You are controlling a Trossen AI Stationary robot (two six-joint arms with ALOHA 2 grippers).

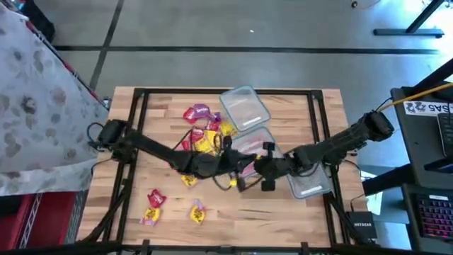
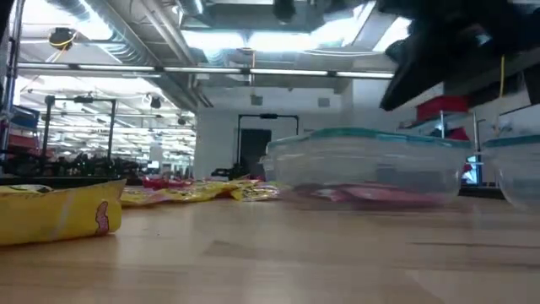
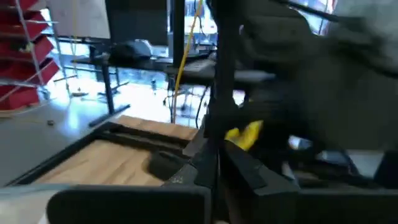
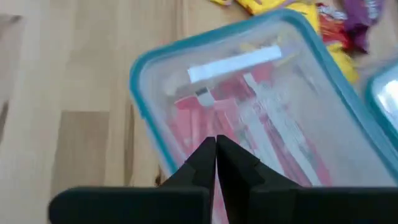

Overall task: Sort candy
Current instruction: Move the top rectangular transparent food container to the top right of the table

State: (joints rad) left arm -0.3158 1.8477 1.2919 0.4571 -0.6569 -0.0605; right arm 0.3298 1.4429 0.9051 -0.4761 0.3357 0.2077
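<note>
Red, yellow and purple candy (image 1: 204, 131) lies in a pile at the table's middle, and a few loose pieces (image 1: 154, 202) lie near the front left. My left gripper (image 3: 216, 155) reaches in from the left, lifted, shut with a yellow candy (image 3: 245, 134) at its tips. My right gripper (image 4: 216, 149) is shut above the near-right end of a clear teal-rimmed tub (image 4: 249, 106) with red candy inside. I cannot tell whether it touches the tub. My left gripper has the yellow candy's edge (image 3: 231, 134) at the free ends of its shut fingers. The fingers lie about level and come from the table's left. The candy sticks out beyond the tips, clear of the table (image 3: 106, 162). The pinch itself is hidden by the fingers.
A second clear tub (image 1: 244, 106) stands at the far middle and a third (image 1: 308, 183) sits under my right arm at the near right. A yellow packet (image 2: 59, 211) lies close to the low camera. A black frame (image 1: 138, 113) runs round the table top.
</note>
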